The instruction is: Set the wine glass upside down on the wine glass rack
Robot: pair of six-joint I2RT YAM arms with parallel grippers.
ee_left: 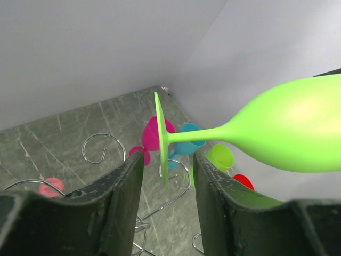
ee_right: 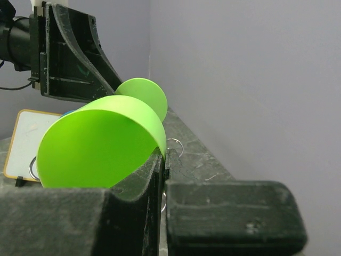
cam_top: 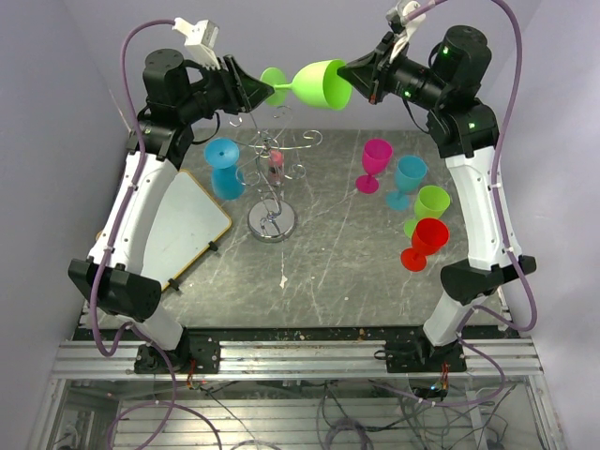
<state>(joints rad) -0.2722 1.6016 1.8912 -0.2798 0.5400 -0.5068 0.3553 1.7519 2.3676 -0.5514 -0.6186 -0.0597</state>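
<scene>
A lime-green wine glass (cam_top: 319,82) is held on its side, high above the silver wire wine glass rack (cam_top: 272,222). My right gripper (cam_top: 354,75) is shut on the rim of the bowl (ee_right: 101,144), pinching the wall between its fingers (ee_right: 165,154). My left gripper (cam_top: 258,92) is open, and the glass's round foot (ee_left: 160,136) stands edge-on between its two fingers (ee_left: 168,165) without touching either. The stem and bowl (ee_left: 287,128) run off to the right. The rack's curled arms (ee_left: 101,149) show below.
A blue glass (cam_top: 223,167) hangs upside down on the rack's left side, with a small pink one (cam_top: 275,164) near the post. Magenta (cam_top: 375,161), teal (cam_top: 408,178), lime (cam_top: 429,206) and red (cam_top: 427,242) glasses stand at the right. A white board (cam_top: 187,225) lies at the left.
</scene>
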